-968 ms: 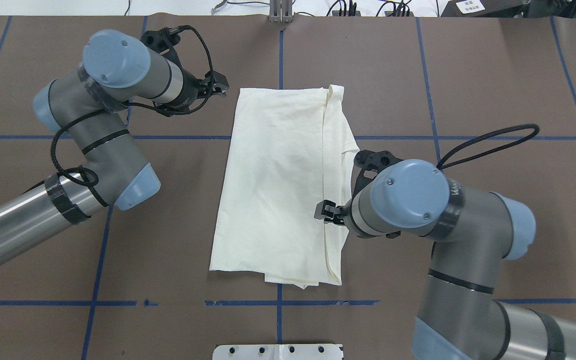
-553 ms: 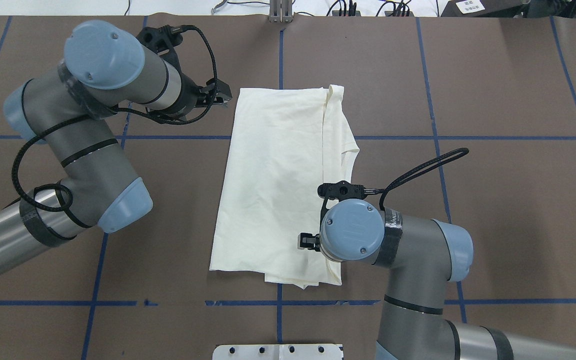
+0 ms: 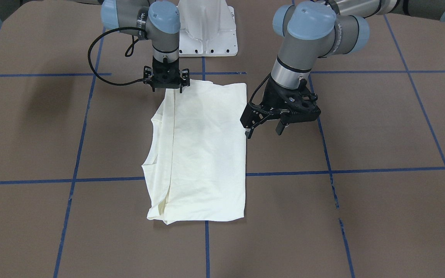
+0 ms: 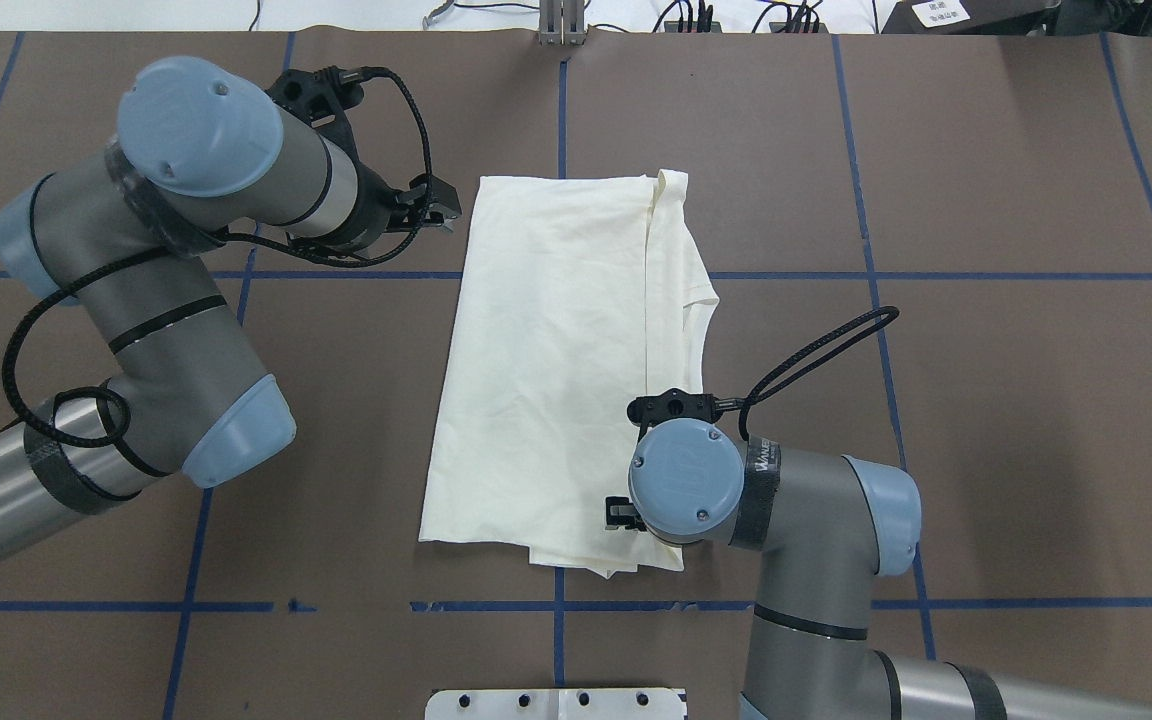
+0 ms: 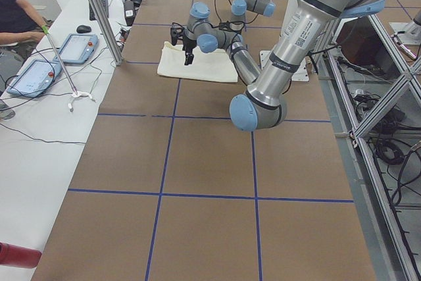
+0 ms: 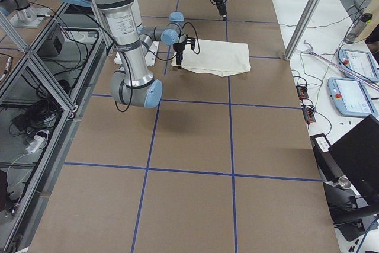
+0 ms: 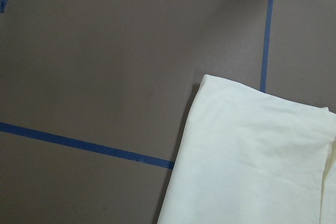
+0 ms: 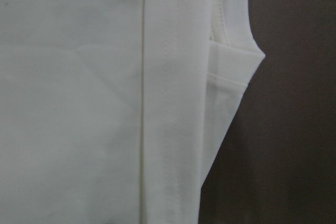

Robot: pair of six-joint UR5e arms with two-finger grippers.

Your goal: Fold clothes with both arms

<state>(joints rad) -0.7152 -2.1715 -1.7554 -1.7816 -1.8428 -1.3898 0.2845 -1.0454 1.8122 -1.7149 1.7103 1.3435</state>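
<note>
while the cream long-sleeved shirt point(image 4: 556, 370) lies flat as a long folded rectangle, plain side up, mid-way on the brown desk point(image 4: 986, 400), neither end effector has cloth. left end effector point(image 3: 263, 132): jaws wide apart, empty, hovering just beside the shirt's left edge. right end effector point(image 3: 167, 90): pointing down at the near right corner, jaws apart, apparently empty. risk: right pinches only the top layer of the stacked hem, or left shoves the edge; the fold would skew.

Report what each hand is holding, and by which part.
Nothing is held. The left hand is open beside the shirt; the right hand is open over its corner, and the shirt lies flat.
</note>
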